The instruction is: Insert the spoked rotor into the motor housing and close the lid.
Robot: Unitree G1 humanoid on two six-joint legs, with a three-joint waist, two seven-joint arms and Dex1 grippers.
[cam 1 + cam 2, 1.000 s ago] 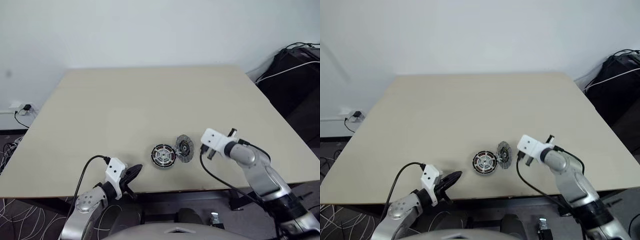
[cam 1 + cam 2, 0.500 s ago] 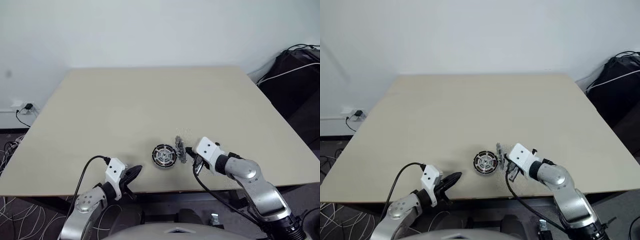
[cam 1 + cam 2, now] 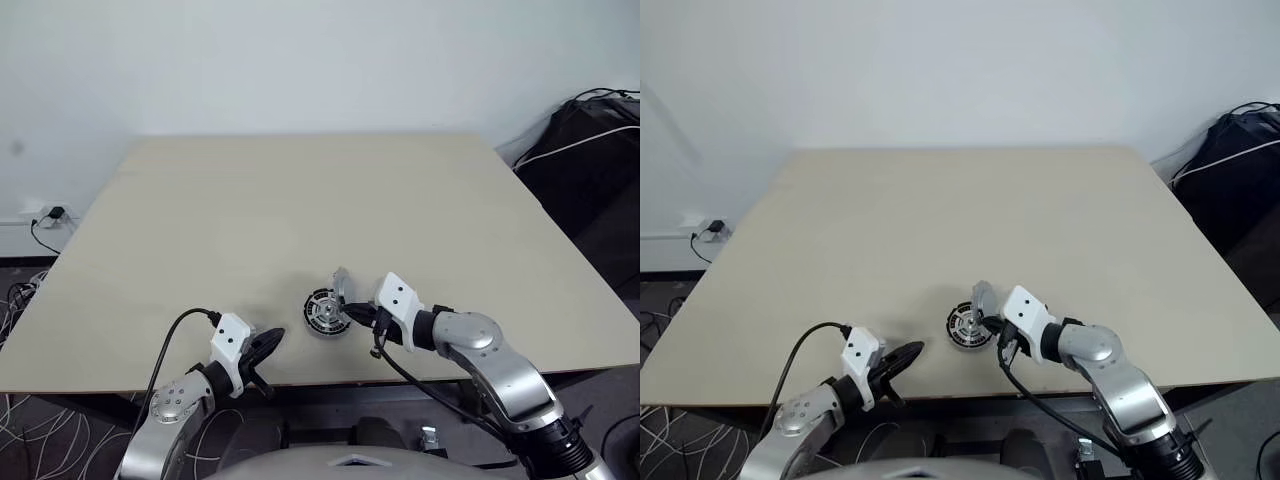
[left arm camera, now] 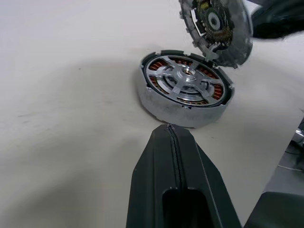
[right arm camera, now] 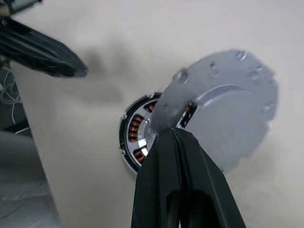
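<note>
The motor housing [image 4: 215, 92] lies on the table [image 3: 300, 200] near the front edge, its copper windings showing between the silver spokes of the spoked rotor [image 4: 167, 79] seated in it. My right gripper [image 5: 172, 133] is shut and empty, its tips against the outer face of the lid [image 5: 228, 109], which is tilted just above the housing's far right side. The lid's green-and-yellow face [image 4: 214, 23] is turned toward the housing. In the head view the lid [image 3: 341, 285] stands over the assembly [image 3: 322, 314]. My left gripper [image 3: 268, 343] is shut and empty, low, a short way left of the housing.
A black bag [image 3: 590, 140] with a white cable sits off the table's right side. A wall socket with cables [image 3: 40, 215] is at floor level on the left. The table's front edge runs just below both grippers.
My right gripper has swung left and rolled, pushing the lid from right of the housing to just over it. The left gripper and the housing have stayed put.
</note>
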